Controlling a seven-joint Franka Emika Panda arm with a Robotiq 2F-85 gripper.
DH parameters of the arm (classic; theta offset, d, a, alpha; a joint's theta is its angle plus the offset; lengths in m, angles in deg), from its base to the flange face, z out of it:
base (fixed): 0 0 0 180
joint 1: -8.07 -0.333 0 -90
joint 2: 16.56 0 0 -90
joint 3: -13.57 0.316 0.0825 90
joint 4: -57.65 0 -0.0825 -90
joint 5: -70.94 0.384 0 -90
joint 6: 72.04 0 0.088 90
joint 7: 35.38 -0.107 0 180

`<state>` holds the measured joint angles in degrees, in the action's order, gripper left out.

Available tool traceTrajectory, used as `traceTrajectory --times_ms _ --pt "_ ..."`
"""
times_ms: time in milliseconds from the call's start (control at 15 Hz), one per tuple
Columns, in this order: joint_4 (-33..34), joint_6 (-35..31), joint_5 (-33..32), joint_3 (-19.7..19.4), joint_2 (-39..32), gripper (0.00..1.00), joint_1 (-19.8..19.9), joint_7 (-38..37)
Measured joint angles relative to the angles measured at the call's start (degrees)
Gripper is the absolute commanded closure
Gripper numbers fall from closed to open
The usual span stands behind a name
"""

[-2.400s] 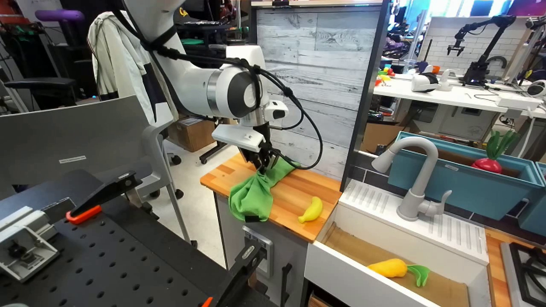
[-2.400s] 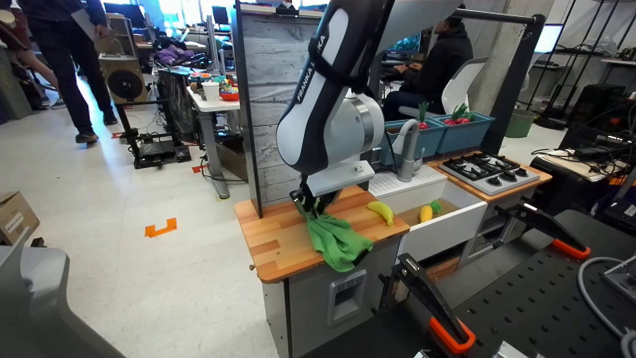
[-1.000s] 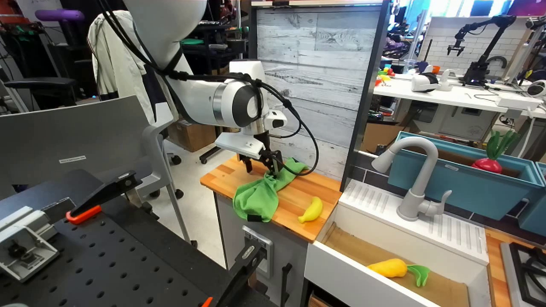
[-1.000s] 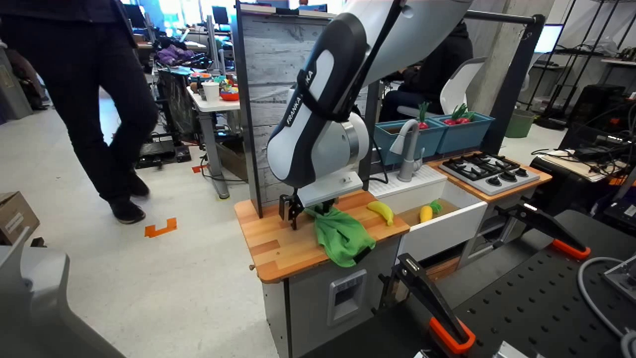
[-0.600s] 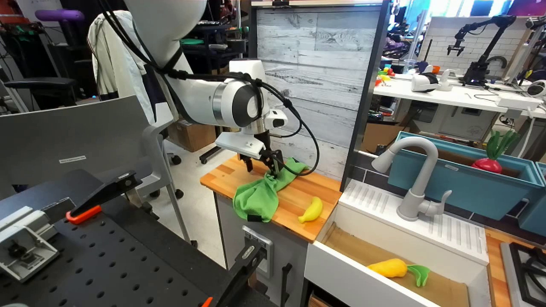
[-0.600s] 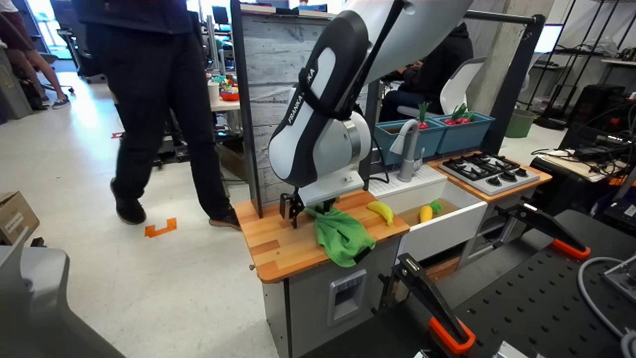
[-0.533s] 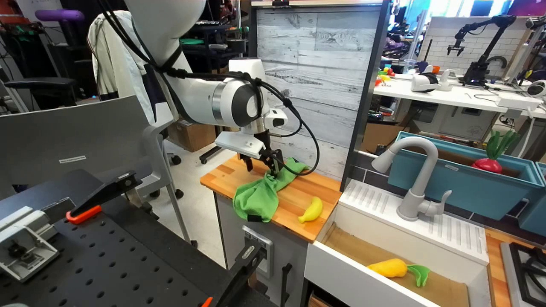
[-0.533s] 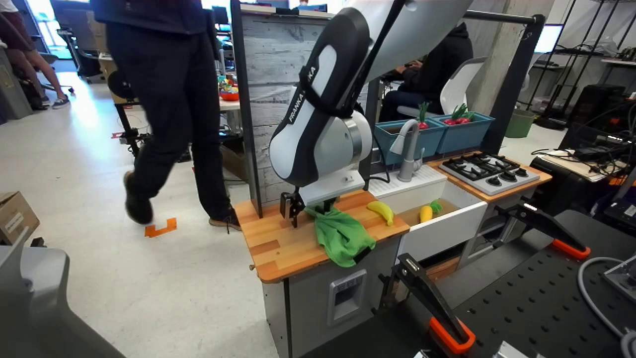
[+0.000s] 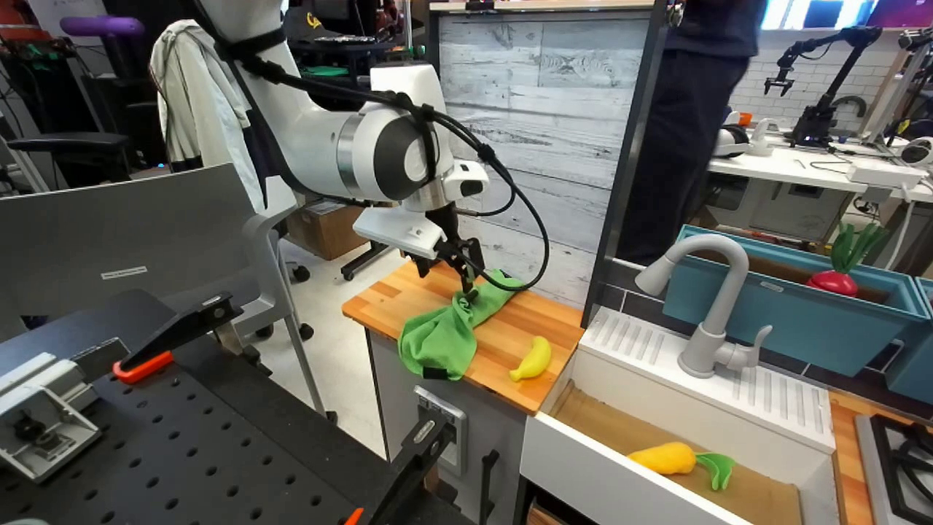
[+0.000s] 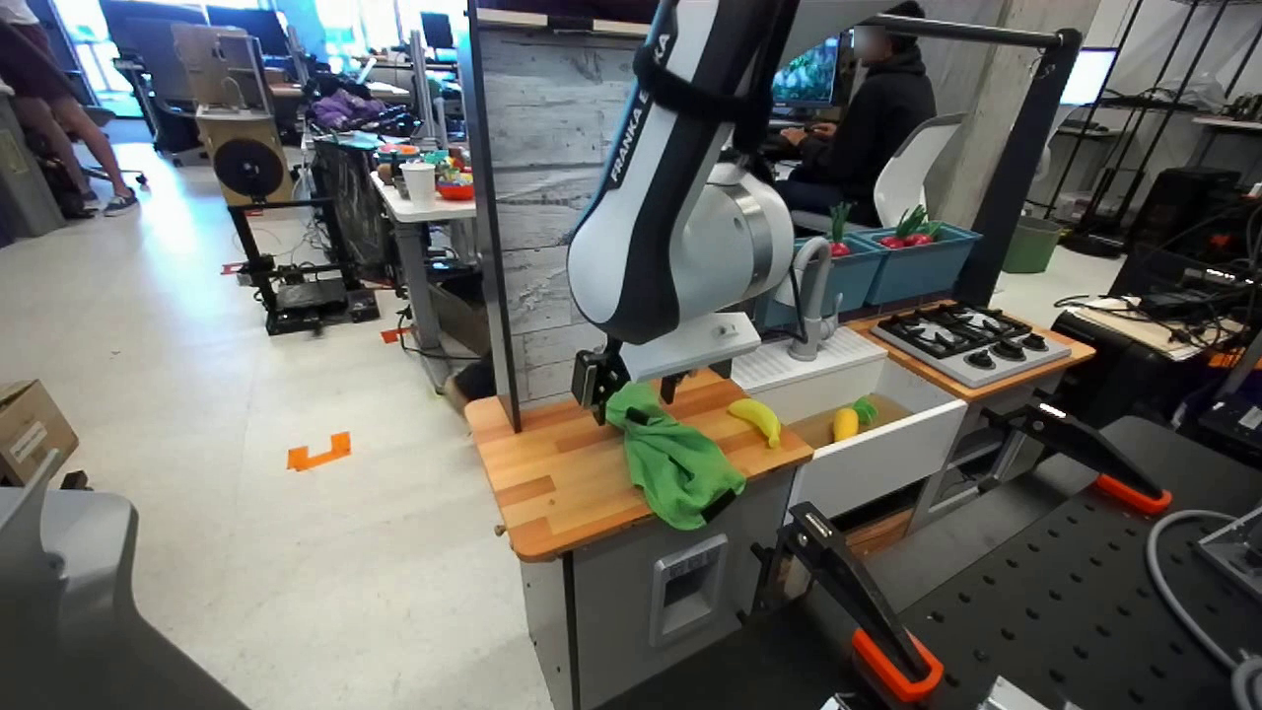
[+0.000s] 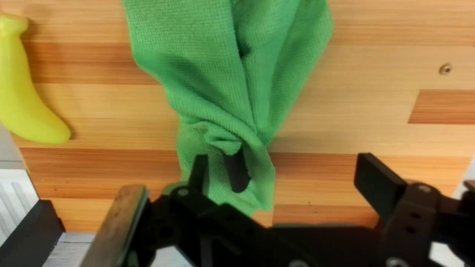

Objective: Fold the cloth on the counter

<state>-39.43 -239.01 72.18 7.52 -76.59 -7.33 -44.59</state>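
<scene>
Since the earlier frame the claw (image 11: 287, 176) and arm (image 9: 313, 142) had risen a little, while the cloth (image 11: 193, 74) had kept its place; a person (image 9: 678, 131) in dark clothes had come into view behind the board (image 9: 539, 146). The claw pointed down over the counter (image 9: 499, 339), its fingers (image 11: 376, 183) wide apart and holding nothing. In the wrist view one finger overlapped the narrow part of the cloth; whether the two touched could not be told. The cloth, green and creased, lay on the counter just below the claw, narrowing toward the board, with a black tab (image 11: 236, 172) showing among the folds of its narrow part. Its wider end hung over the counter's front edge, as seen in both exterior views. The banana (image 11: 22, 102) lay near the cloth but apart from it, toward the sink (image 9: 598, 474). In the sink a yellow vegetable (image 9: 665, 458) with green leaves lay on its side on the brown floor. Behind the sink rose the tap (image 9: 718, 310), grey and curved; a blue planter (image 9: 773, 317) stood behind the tap, with a red radish (image 9: 832, 283) upright in it. In an exterior view the stove (image 10: 966, 340) showed beyond the sink, its black grates on a grey top.
</scene>
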Motion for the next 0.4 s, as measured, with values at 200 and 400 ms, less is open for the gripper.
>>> traceTrajectory --times_ms 200,400 --pt "-6.31 -2.71 0.01 0.00 5.07 0.00 0.10 0.00" --pt "-5.94 -2.67 0.01 0.03 4.50 0.00 0.10 -0.01"
